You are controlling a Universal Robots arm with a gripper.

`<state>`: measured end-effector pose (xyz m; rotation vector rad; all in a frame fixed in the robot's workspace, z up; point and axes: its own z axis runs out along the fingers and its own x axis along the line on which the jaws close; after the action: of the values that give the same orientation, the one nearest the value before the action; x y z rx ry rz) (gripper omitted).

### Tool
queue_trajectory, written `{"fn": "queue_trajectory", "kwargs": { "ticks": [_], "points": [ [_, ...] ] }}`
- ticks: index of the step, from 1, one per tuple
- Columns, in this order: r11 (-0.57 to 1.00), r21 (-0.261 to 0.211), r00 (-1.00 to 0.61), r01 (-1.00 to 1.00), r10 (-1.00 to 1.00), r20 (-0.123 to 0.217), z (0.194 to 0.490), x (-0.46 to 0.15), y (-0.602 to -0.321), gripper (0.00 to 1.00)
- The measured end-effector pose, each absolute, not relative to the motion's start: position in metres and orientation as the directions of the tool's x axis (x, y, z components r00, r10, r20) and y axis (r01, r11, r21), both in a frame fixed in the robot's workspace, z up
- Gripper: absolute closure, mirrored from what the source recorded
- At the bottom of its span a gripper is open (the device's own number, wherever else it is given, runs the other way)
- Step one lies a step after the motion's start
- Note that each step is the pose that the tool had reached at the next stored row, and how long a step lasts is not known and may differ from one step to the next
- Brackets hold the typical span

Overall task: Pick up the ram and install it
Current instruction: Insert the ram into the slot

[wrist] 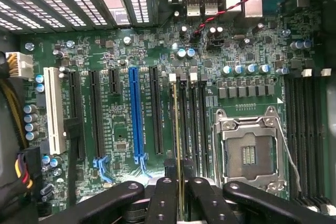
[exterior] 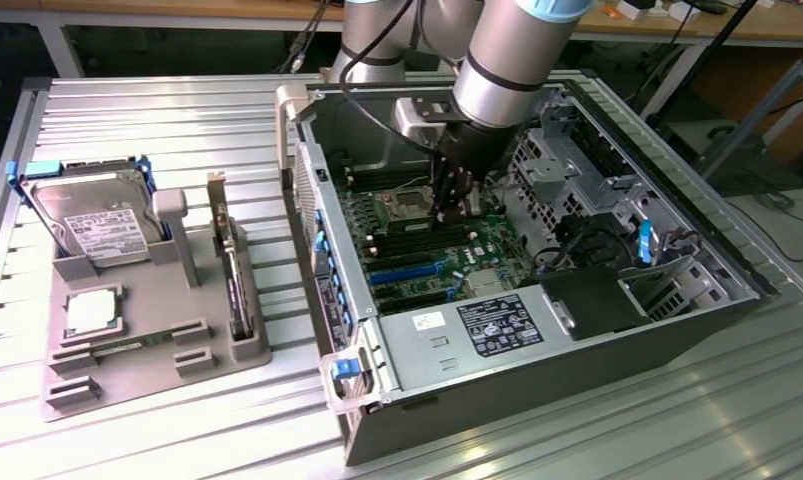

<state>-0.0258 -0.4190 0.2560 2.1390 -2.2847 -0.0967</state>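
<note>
The pick-up part looks done: the gripper (exterior: 451,205) is down inside the open computer case (exterior: 561,350) and, in the wrist view, its two dark fingers (wrist: 163,198) are clamped on the ram (wrist: 178,140), which shows edge-on as a thin yellowish line running away from the fingers. The stick hangs upright and in line with the memory slots (wrist: 190,124) that lie just beside the empty processor socket (wrist: 247,153), between that socket and the long blue expansion slot (wrist: 135,114); its edge sits along the slot of that bank farthest from the socket, near a white latch (wrist: 172,77) at the far end. Whether the lower edge is touching the slot or hovering just above it cannot be told, and nothing shows the latches closed on it, so I judge the seating not finished: the ram is carried and lined up, the pressing home and release are left. Out on the bench (exterior: 134,440), well apart from the case, the grey holder (exterior: 148,385) carries a hard drive (exterior: 101,225), a square silver processor chip (exterior: 92,312), an upright expansion card (exterior: 228,265) and what looks like a second, similar stick (exterior: 124,346) lying low in its front part
</note>
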Motion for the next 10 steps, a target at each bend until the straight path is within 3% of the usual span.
{"fn": "queue_trajectory", "kwargs": {
  "ticks": [10],
  "points": [
    [0.065, 0.051, -0.067, -0.997, -0.997, -0.035, 0.242, -0.026, -0.419, 0.85]
  ]
}}
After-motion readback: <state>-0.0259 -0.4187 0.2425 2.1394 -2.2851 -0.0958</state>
